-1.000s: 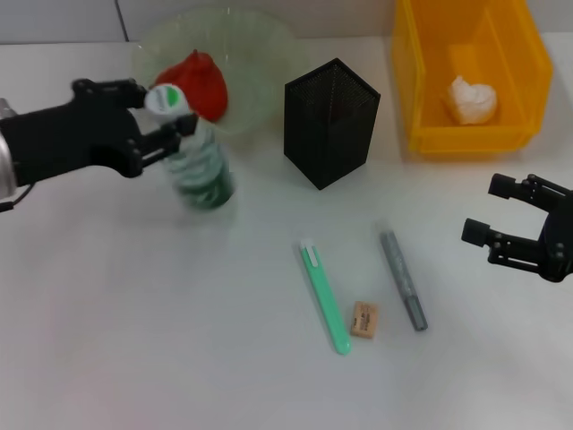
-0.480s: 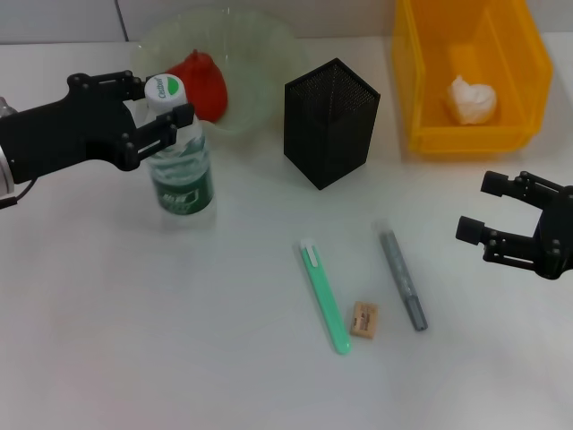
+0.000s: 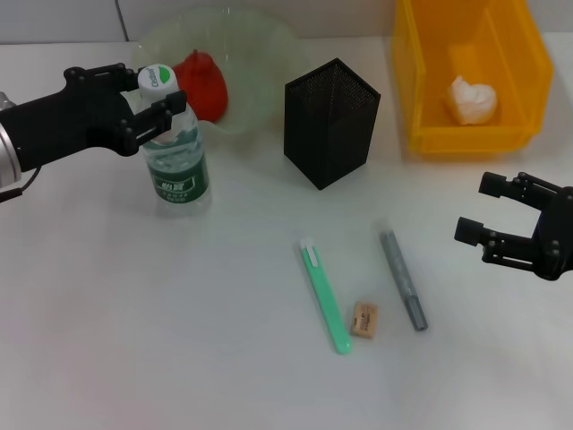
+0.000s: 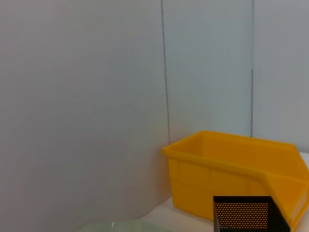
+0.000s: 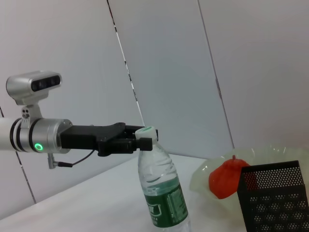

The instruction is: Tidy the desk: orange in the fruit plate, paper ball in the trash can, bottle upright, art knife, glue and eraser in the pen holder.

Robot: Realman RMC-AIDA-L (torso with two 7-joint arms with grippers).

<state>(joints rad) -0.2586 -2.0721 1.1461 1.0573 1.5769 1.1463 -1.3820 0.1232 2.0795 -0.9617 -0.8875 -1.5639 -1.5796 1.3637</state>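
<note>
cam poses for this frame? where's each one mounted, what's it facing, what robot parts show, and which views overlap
Head view: on the head, looking down at the desk; left hand around the neck of the upright bottle, right hand open above bare desk.
Left wrist view: on the left wrist, facing the wall, trash can and pen holder; no robot parts visible.
Right wrist view: on the right wrist, facing across the desk at the left hand and bottle.
Shared: the pen holder appears in all three.

You have a plain white table [image 3: 179,313] at 6 o'clock; pale grey panelled wall [image 4: 82,106] with thin seams at 12.
</note>
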